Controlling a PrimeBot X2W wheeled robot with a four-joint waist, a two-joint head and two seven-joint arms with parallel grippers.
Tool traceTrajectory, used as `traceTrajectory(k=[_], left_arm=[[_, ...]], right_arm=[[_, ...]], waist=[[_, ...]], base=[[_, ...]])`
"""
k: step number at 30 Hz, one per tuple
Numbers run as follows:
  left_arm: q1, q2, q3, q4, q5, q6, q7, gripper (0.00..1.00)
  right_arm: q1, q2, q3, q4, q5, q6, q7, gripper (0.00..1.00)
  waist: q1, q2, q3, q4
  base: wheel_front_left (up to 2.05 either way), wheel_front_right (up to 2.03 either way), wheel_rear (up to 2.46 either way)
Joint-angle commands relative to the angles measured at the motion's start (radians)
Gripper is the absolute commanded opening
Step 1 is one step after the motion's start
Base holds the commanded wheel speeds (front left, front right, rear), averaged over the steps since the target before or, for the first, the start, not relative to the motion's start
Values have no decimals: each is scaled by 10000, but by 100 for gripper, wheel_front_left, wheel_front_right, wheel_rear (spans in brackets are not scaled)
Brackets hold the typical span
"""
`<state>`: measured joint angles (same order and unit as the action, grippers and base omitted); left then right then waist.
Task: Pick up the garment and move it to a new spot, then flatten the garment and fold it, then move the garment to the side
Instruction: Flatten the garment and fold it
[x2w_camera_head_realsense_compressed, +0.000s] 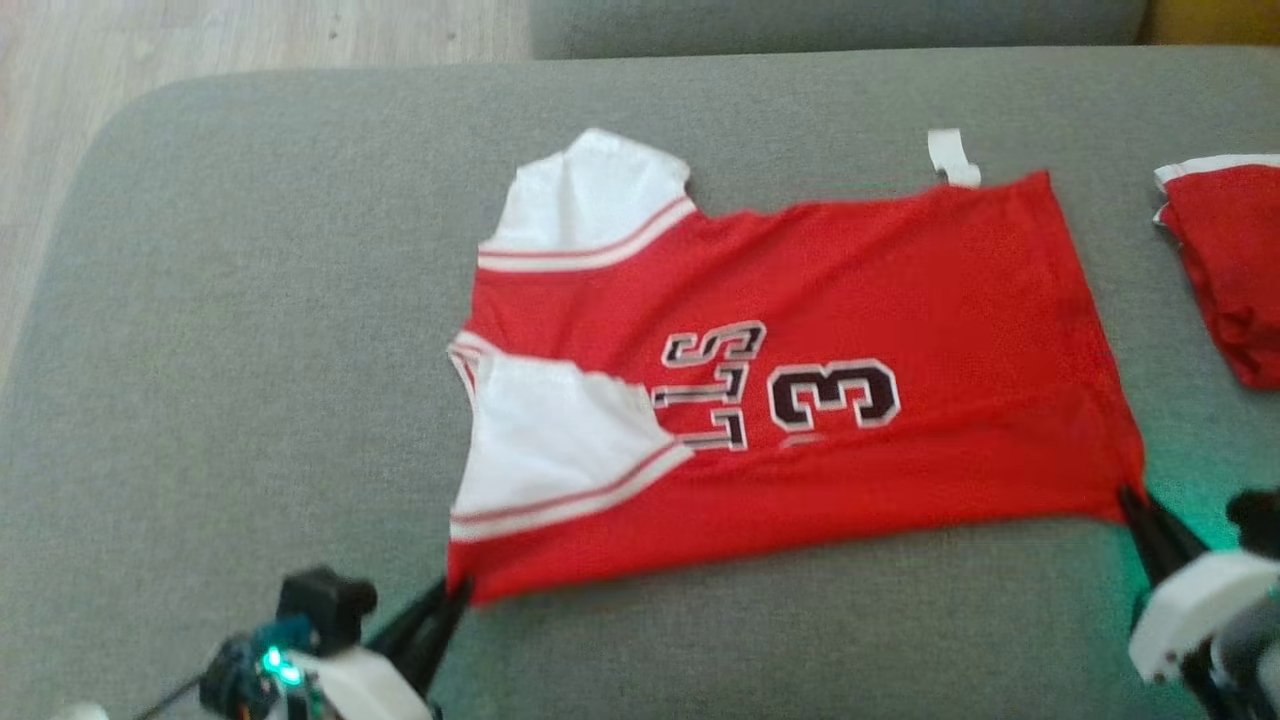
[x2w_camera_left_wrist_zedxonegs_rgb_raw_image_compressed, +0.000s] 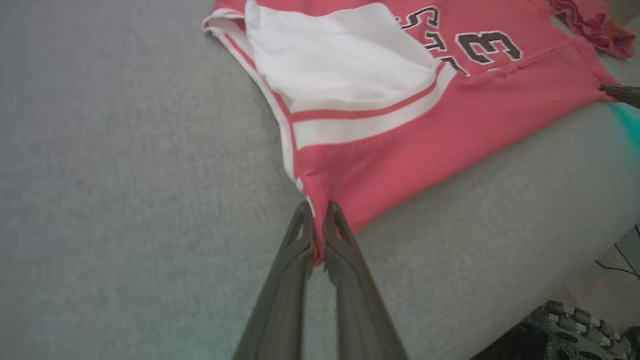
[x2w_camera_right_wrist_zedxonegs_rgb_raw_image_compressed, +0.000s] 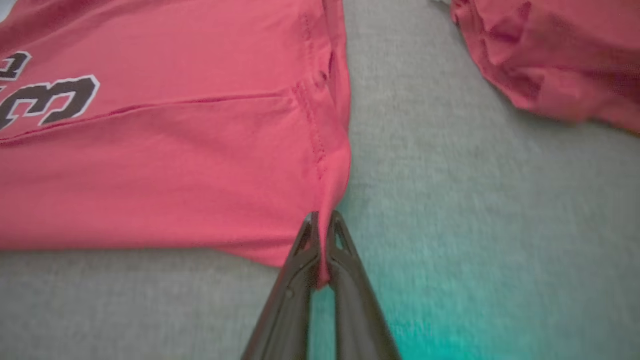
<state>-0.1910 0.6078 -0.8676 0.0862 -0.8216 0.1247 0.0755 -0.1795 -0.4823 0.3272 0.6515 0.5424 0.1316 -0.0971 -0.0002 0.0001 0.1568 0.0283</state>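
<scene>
Clearly soft, light and limp. Basketball jersey (x2w_camera_head_realsense_compressed: 800, 270) pinched at near-left corner by closed left fingers (x2w_camera_left_wrist_zedxonegs_rgb_raw_image_compressed: 292, 260), at near-right hem corner by closed right fingers (x2w_camera_right_wrist_zedxonegs_rgb_raw_image_compressed: 345, 280); sound holds for lifting taut.

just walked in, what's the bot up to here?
A red basketball jersey with white sleeves lies spread sideways on a grey upholstered cushion. The robot holds it by the near edge. Its left claw is shut on the corner at the sleeve end and its right claw is shut on the hem corner. A second red garment lies crumpled to the right, apart from the jersey.
</scene>
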Motion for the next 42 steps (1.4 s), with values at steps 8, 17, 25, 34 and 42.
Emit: traceTrajectory(k=[8, 17, 25, 34, 42], left_arm=[[493, 763, 233, -1272, -105, 589, 225, 100], [-2996, 1194, 878, -1825, 882, -97, 1252, 100], [-7242, 436, 966, 488, 921, -1744, 3298, 100], [-9510, -209, 827, 3383, 460, -2377, 4518, 100], [-10258, -391, 561, 4576, 359, -2500, 4749, 100]], right_arm=[[2093, -70, -1448, -2062, -407, -9, 801, 100], [2026, 303, -2977, -4415, -1210, -9, 1068, 100], [1261, 421, -2776, -5474, -1356, -9, 1352, 100], [488, 527, -2297, -5376, -1234, -9, 1234, 100], [257, 589, -2131, -5120, -1135, -9, 1002, 100]], waist=[[2, -1, 181, -127], [2, -1, 1458, -318], [2, -1, 2629, -1002], [2, -1, 3460, -2000], [2, -1, 3899, -2330]], base=[[0, 0, 0], [0, 0, 0], [0, 0, 0], [0, 0, 0], [0, 0, 0]])
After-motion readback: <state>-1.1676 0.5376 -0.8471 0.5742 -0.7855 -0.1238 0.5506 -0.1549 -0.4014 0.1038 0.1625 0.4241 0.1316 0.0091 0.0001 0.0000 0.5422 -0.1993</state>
